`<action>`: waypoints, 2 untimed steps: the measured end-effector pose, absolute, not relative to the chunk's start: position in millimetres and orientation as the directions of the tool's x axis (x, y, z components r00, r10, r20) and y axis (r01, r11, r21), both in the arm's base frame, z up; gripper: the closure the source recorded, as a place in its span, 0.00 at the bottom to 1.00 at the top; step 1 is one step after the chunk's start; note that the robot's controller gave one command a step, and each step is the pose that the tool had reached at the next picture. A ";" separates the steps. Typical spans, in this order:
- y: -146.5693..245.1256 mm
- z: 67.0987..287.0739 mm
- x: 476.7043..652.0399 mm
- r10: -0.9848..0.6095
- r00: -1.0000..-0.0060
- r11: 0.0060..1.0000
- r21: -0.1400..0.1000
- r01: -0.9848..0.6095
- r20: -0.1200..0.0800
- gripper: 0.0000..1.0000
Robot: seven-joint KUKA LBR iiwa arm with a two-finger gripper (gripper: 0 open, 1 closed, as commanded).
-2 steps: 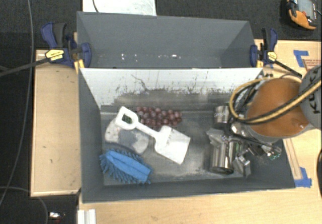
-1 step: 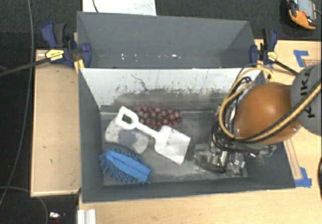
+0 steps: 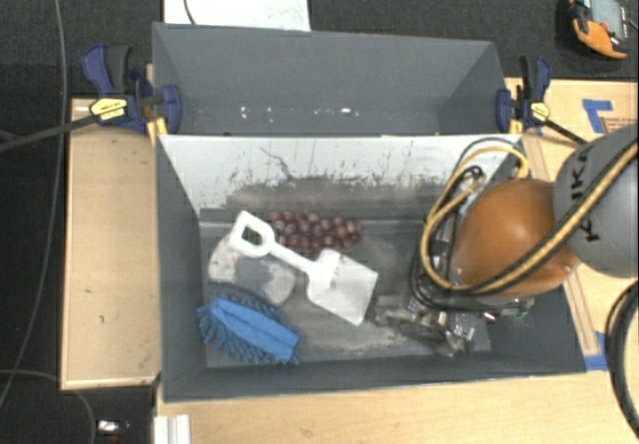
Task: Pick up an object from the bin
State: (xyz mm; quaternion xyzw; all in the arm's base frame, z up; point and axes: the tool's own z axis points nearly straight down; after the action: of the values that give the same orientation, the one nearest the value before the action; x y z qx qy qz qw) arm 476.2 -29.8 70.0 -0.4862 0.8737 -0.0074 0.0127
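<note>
My gripper (image 3: 440,325) is low over the bin floor at the front right, beneath the arm's orange dome. Nearest to it, just to its left, lies a white plastic toy shovel (image 3: 334,284), its blade toward the gripper and its handle pointing up-left. I see no thing at the gripper itself. Behind the shovel a bunch of dark red grapes (image 3: 316,229) rests against the back of the floor.
A blue bristly brush-like thing (image 3: 249,329) lies at the front left. A grey lump (image 3: 264,279) sits between it and the shovel's handle. The arm with its looped cables covers the bin's right side.
</note>
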 end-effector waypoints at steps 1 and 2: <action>-54.2 69.3 493.7 -0.980 -0.201 0.201 -0.028 -0.979 -0.005 1.00; -54.1 69.7 493.7 -0.979 -0.202 0.202 -0.028 -0.979 -0.005 1.00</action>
State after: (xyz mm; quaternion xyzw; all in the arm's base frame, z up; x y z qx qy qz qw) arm 493.7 -54.1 69.7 -0.6317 0.7751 -0.0094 0.0109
